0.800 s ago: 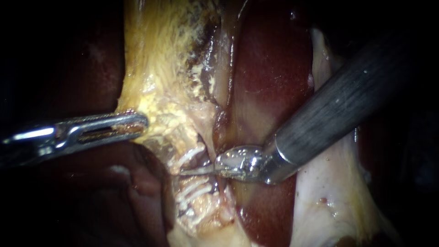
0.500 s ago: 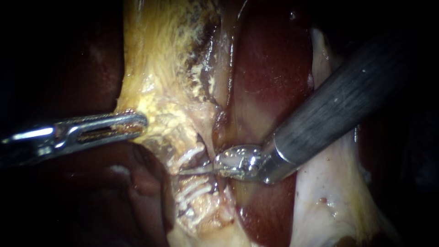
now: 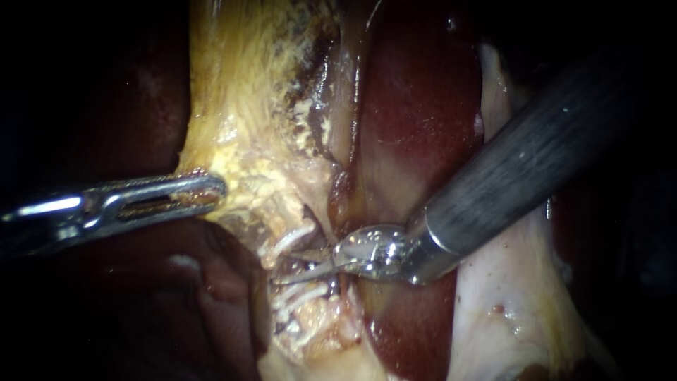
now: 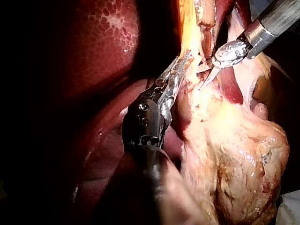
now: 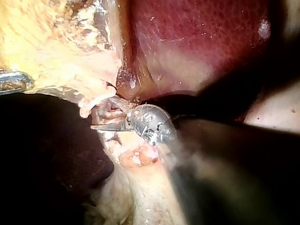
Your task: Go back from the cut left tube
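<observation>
Right instrument [image 3: 288, 267], its thin blades slightly spread and gripping nothing, rests between white clips [image 3: 285, 241] on the cut tube [image 3: 321, 314], beside the liver [image 3: 423, 106]. Left instrument [image 3: 215, 189] pinches yellow tissue [image 3: 240, 106], seemingly pulling it taut to keep the tube exposed.

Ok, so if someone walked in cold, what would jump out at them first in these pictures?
Most likely the right instrument: its thick dark shaft slants in from the upper right, and its thin jaws stand open among white clips on pale tissue. Next comes the left instrument, reaching in from the left, jaws shut on the edge of the yellow tissue. Dark red liver fills the middle behind them.
</observation>
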Controlling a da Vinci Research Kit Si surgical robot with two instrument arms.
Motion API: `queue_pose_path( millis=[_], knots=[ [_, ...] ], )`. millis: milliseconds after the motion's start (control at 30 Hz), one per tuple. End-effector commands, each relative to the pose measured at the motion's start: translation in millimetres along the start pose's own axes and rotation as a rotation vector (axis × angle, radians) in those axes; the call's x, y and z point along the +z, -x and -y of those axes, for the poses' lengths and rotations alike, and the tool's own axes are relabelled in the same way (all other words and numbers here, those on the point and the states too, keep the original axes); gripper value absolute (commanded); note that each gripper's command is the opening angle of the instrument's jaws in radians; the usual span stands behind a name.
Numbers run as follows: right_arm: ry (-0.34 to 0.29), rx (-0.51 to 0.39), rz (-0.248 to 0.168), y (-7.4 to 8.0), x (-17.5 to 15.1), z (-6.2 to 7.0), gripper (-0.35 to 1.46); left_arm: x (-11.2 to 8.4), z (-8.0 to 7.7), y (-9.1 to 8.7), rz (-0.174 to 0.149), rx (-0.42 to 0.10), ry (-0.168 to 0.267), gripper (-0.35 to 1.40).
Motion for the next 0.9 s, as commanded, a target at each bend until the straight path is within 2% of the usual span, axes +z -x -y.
queue_pose_path(
  millis=[33, 333, 500, 633, 767, 900],
  knots=[
    [0.011, 0.0, -0.003, 0.0, 0.0, -0.1, 0.94, 0.0, 0.0, 0.0, 0.0, 0.0, 0.0, -0.35],
    [0.013, 0.0, -0.003, 0.0, -0.2, 0.3, 1.03, -0.1, -0.1, 0.0, 0.002, 0.0, 0.002, -0.35],
    [0.006, 0.002, -0.002, -0.2, -0.8, 1.9, 1.19, -0.1, -0.5, 0.1, 0.002, 0.001, 0.003, -0.35],
    [-0.001, -0.056, 0.0, -0.4, -1.5, 3.5, 1.33, -0.1, -0.8, 0.1, 0.001, 0.001, 0.007, -0.35],
    [0.001, -0.159, -0.002, -0.5, -2.8, 5.0, 1.4, -0.1, -1.2, 0.2, 0.002, 0.002, 0.008, -0.35],
    [0.015, -0.241, -0.008, -0.8, -4.8, 4.9, 1.43, -0.1, -1.4, 0.2, 0.004, 0.002, 0.011, -0.35]
  ],
)
